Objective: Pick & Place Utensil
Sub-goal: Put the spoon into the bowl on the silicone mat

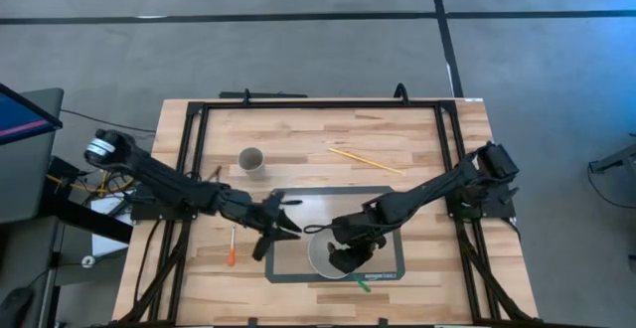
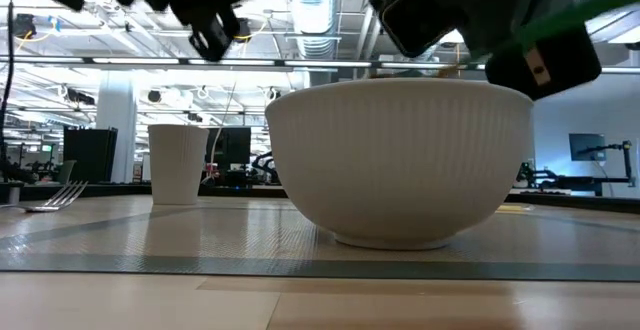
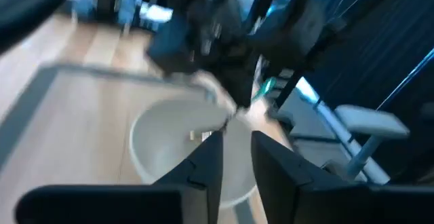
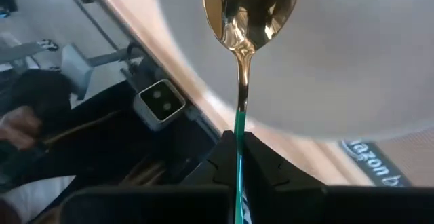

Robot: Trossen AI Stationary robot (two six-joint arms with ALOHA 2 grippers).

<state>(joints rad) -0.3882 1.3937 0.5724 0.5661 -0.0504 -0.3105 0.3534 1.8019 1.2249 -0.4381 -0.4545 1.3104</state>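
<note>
A spoon with a gold head (image 4: 251, 7) and a green handle (image 1: 363, 283) is in my right gripper (image 4: 239, 157), which hangs over the white ribbed bowl (image 1: 323, 256). The spoon's head is above the bowl's inside. The bowl (image 2: 400, 160) stands on its foot on a grey mat (image 1: 393, 204). My left gripper (image 1: 275, 219) is moving, nearly shut, just left of the bowl, above the mat's left edge. In the left wrist view its fingers (image 3: 203, 173) point at the bowl (image 3: 169, 142). My right gripper pinches the spoon's green handle (image 4: 239, 125) between its two fingers, a little below where the green meets the gold neck. The spoon runs along the fingers, head out in front and lifted clear over the bowl. The handle's free end (image 2: 590, 5) slants up behind the gripper.
A white cup (image 1: 251, 159) stands on the bare wood left of centre toward the far side. A pair of chopsticks (image 1: 366, 159) lies beyond the mat. An orange-handled fork (image 1: 231, 248) lies left of the mat. A black frame (image 1: 318, 102) rims the table.
</note>
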